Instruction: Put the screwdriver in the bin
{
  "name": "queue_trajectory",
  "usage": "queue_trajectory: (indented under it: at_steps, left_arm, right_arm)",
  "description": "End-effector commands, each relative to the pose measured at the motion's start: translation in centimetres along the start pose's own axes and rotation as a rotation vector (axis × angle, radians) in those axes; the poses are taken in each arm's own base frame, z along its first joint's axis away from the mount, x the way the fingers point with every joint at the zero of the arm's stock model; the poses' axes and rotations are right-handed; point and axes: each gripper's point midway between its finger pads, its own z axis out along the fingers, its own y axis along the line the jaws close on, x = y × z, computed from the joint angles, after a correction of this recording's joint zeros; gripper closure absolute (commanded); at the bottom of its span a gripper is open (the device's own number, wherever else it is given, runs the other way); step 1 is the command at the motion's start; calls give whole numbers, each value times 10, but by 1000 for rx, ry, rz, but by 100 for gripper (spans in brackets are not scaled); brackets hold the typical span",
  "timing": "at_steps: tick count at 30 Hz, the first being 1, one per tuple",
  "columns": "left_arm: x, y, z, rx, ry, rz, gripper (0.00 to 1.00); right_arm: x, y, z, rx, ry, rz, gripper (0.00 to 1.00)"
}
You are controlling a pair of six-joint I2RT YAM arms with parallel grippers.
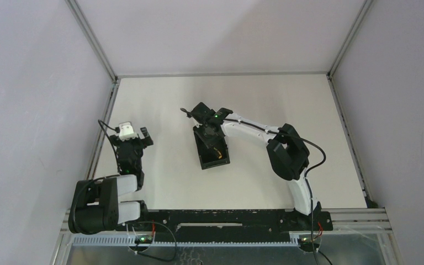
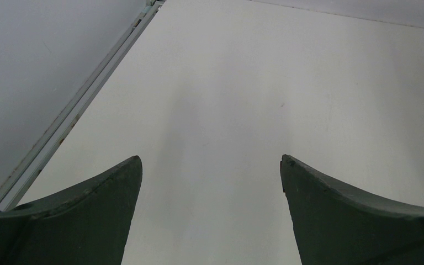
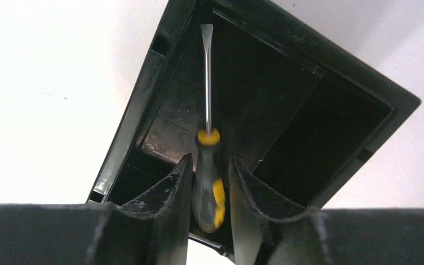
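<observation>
**Screwdriver poised in the bin, not yet let go**

Well to the left of the bin (image 3: 138, 105), the left gripper (image 2: 211, 160) hangs over the table (image 2: 226, 83) with jaws wide and empty, probably parked out of the way. At the bin's far end, the right gripper (image 3: 210, 168) pinches the screwdriver (image 3: 208, 118) by its handle, jaws narrow. This aims the shaft along one compartment toward the bin's near wall. Whether the tip touches the floor, I cannot tell.

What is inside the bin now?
The screwdriver, held by its handle in the right gripper, points its shaft into one compartment of the bin. The other compartment looks empty. The gripper hides the bin's far end.
</observation>
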Motion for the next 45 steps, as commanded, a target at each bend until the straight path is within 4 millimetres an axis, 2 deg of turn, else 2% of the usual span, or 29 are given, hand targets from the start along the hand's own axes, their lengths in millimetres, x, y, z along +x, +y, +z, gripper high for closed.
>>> queue_trajectory:
  at_steps: [1,7,10,12,13,14,17,20,21,22,24,27,28,29,30,33,37,40,45]
  left_arm:
    - [-27,-4,9,6,-75,3,0]
    - [-27,-3,9,5,-76,3,0]
    - [-27,-4,10,6,-76,3,0]
    - [-27,-4,10,6,-76,3,0]
    - [-27,-4,9,5,-77,3,0]
    - [-27,-4,10,6,-77,3,0]
    - [-27,-4,10,5,-76,3,0]
    - [-28,-3,10,4,-78,3,0]
    - [-27,-4,9,6,-76,4,0]
    - [-27,-4,9,6,-75,3,0]
    - [-27,-4,10,5,-76,3,0]
    - [-27,-4,10,6,-77,4,0]
    - [-27,-4,9,6,-76,3,0]
    - [-27,-4,9,6,-75,3,0]
    - [-27,-4,10,5,-77,3,0]
    - [-27,-3,10,4,-77,3,0]
    - [-28,-4,10,5,-77,3,0]
    - [-27,-4,10,4,-77,2,0]
    - [-27,-4,10,4,-77,3,0]
  right_arm:
    - [-28,-1,-26,35,-124,2,62]
    - [-52,-5,-81,52,-267,36,58]
    - [-58,-10,-113,53,-349,54,51]
    - [-61,-13,-135,33,-414,66,34]
    - [-58,-15,-138,29,-424,70,8]
    - [-56,-15,-145,16,-445,73,1]
    - [-50,-23,-174,-14,-552,100,0]
    - [-37,-37,-191,-35,-638,160,0]
    - [-28,-44,-188,-34,-646,188,0]
    - [-27,-51,-199,-32,-689,210,0]
    - [-14,-66,-207,-18,-738,265,0]
    - [18,-97,-206,9,-781,401,0]
    - [30,-115,-206,36,-798,467,0]
    - [41,-121,-203,45,-804,504,0]
    - [55,-137,-201,81,-815,557,0]
    - [95,-162,-192,163,-839,674,0]
    - [137,-176,-173,230,-837,783,0]
    - [156,-179,-158,252,-814,816,0]
    - [163,-179,-149,250,-795,815,0]
